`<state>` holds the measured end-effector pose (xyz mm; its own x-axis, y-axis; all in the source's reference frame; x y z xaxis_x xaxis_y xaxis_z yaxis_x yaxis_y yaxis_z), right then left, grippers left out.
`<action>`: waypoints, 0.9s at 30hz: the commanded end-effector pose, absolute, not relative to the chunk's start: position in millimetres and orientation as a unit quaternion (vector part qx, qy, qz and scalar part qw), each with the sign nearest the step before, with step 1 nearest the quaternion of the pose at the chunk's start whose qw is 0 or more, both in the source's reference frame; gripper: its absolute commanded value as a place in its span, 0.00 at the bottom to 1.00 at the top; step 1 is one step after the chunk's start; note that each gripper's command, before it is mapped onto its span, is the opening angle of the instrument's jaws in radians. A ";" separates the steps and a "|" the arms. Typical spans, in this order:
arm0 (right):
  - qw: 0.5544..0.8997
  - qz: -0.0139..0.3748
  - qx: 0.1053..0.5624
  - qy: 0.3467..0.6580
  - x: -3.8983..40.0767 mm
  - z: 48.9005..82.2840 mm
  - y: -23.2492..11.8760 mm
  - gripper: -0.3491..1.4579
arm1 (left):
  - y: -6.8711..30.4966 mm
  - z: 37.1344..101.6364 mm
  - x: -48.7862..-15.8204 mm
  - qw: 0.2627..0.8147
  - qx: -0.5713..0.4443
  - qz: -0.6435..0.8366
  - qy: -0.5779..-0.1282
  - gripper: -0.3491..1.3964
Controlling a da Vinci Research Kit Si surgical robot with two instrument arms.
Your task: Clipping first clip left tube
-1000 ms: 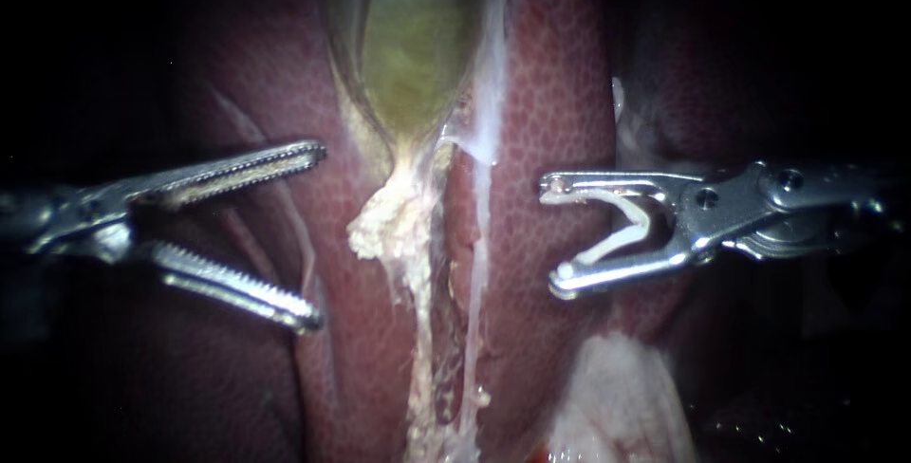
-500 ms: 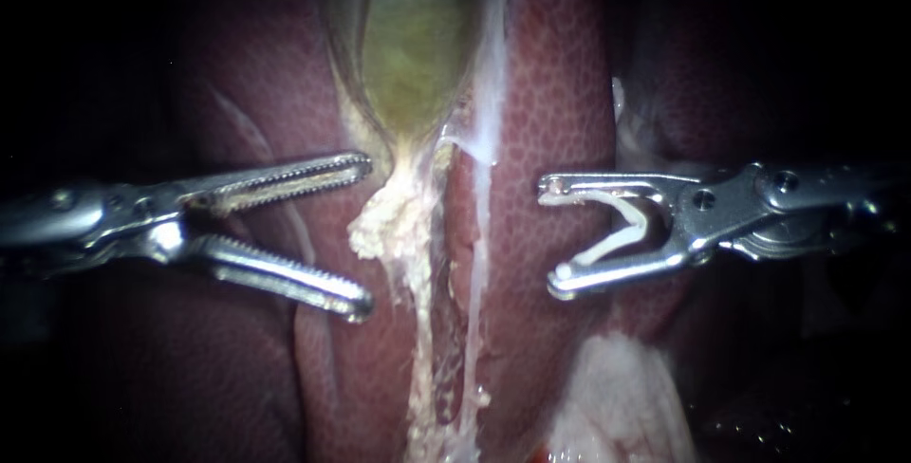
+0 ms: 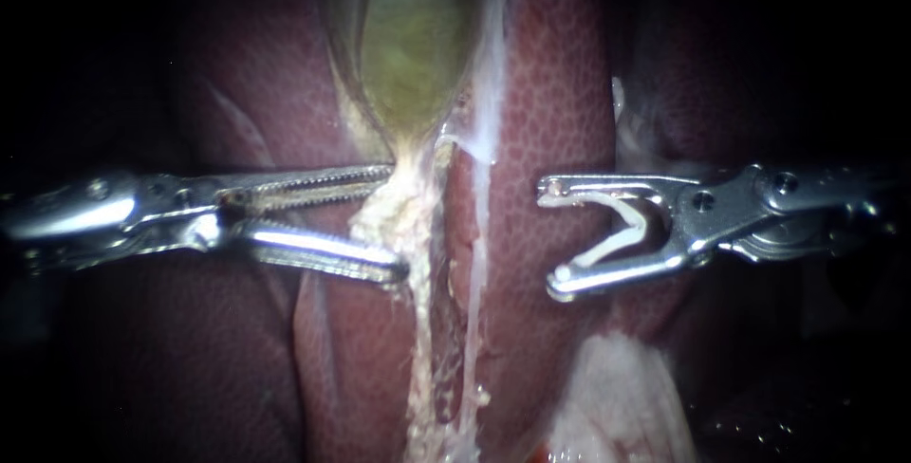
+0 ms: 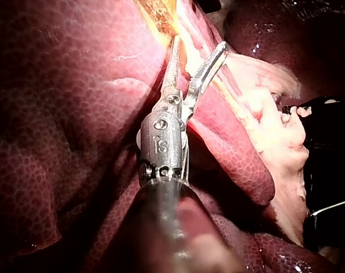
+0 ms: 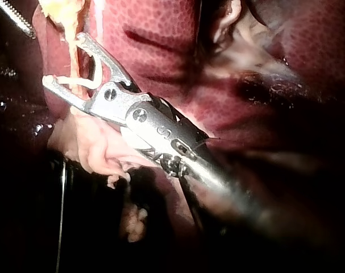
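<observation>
Behind everything, saw dark red liver (image 3: 560,93) filling the view. Nearest the camera, found the left instrument (image 3: 394,224) stretched in from the left, with its toothed jaws a little apart and a pale crumbly lump (image 3: 408,207) between the tips. Across from it, found the right instrument (image 3: 552,233) with jaws spread wide, hugging a bent white clip (image 3: 638,221), one leg against each jaw. Saw that clip well apart from the left tube (image 3: 418,349), with liver between them. A bit deeper, followed the left tube down from the lump like a bumpy yellow string, with a thin white strand (image 3: 477,264) just beside it. Farthest back, spotted the green gallbladder (image 3: 413,55), narrowing to a point right above the lump.
</observation>
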<state>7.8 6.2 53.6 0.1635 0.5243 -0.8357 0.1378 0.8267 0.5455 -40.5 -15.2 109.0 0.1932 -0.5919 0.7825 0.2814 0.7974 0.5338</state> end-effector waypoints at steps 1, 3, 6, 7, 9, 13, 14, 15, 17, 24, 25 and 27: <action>0.716 0.135 0.262 0.633 7.8 53.6 6.3 0.52 | -15.2 109.2 -40.5 0.762 0.138 -0.285 -0.565 0.13; 0.716 0.135 0.262 0.633 7.8 53.6 6.3 0.52 | -15.4 109.5 -40.5 0.766 0.141 -0.285 -0.559 0.00; 0.716 0.135 0.262 0.633 7.8 53.6 6.3 0.52 | -15.5 109.6 -40.2 0.766 0.155 -0.298 -0.548 0.00; 0.716 0.135 0.262 0.633 7.8 53.6 6.3 0.52 | -15.5 109.5 -40.1 0.766 0.157 -0.300 -0.546 0.00; 0.716 0.135 0.262 0.633 7.8 53.6 6.3 0.52 | -15.5 109.2 -40.0 0.764 0.163 -0.307 -0.543 0.00; 0.716 0.135 0.262 0.632 7.9 53.6 6.3 0.52 | -15.6 108.3 -40.0 0.763 0.165 -0.311 -0.542 0.00; 0.716 0.135 0.261 0.632 7.9 53.6 6.3 0.52 | -15.6 108.0 -40.0 0.763 0.165 -0.311 -0.542 0.00; 0.717 0.135 0.261 0.632 7.9 53.6 6.3 0.52 | -15.6 107.7 -40.0 0.763 0.166 -0.311 -0.542 0.00; 0.717 0.135 0.261 0.632 7.9 53.6 6.3 0.52 | -15.4 107.1 -39.8 0.762 0.167 -0.312 -0.542 0.00; 0.717 0.135 0.261 0.632 8.1 53.9 6.1 0.52 | -13.2 102.6 -38.2 0.753 0.164 -0.315 -0.554 0.00; 0.717 0.135 0.260 0.633 8.2 54.0 6.0 0.52 | -12.8 101.6 -37.9 0.752 0.159 -0.311 -0.559 0.00; 0.717 0.135 0.260 0.633 8.3 54.1 5.9 0.52 | -12.1 99.9 -37.3 0.749 0.154 -0.310 -0.565 0.00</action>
